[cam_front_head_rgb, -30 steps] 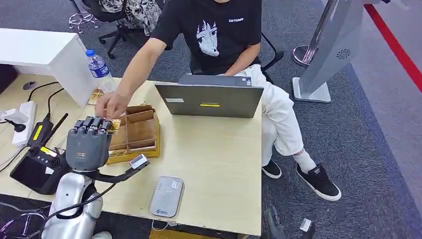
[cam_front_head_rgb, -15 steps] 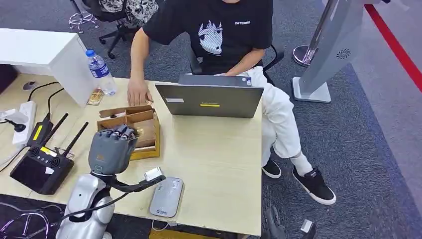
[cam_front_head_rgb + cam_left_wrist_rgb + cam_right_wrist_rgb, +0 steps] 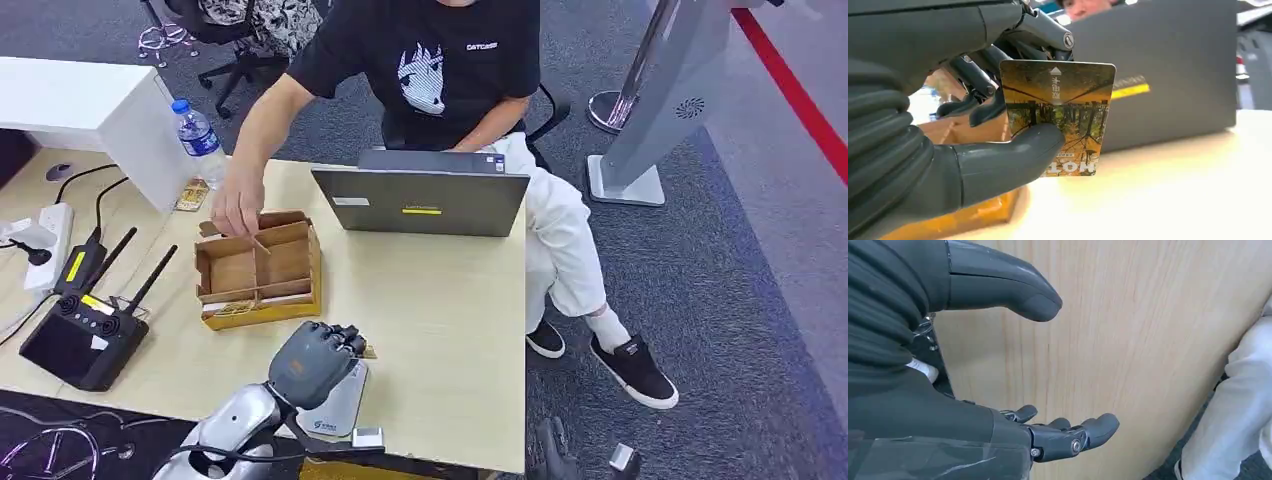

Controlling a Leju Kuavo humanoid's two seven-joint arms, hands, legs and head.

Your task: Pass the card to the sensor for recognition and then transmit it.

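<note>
Card point(image 3: 1058, 115) pinched in L hand point(image 3: 318, 358) over sensor point(image 3: 335, 408) | R hand point(image 3: 998, 370) spread | wood table point(image 3: 440, 300), grey carpet point(image 3: 700, 250)

Glossy card point(image 3: 1058, 115), matt wood-grain table point(image 3: 440, 300), cardboard box point(image 3: 260, 270)

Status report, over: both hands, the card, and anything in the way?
Left robot hand pinches the card, above the grey card reader. Right robot hand open, holds nothing. A person's hand at the cardboard tray, beside the path.
</note>
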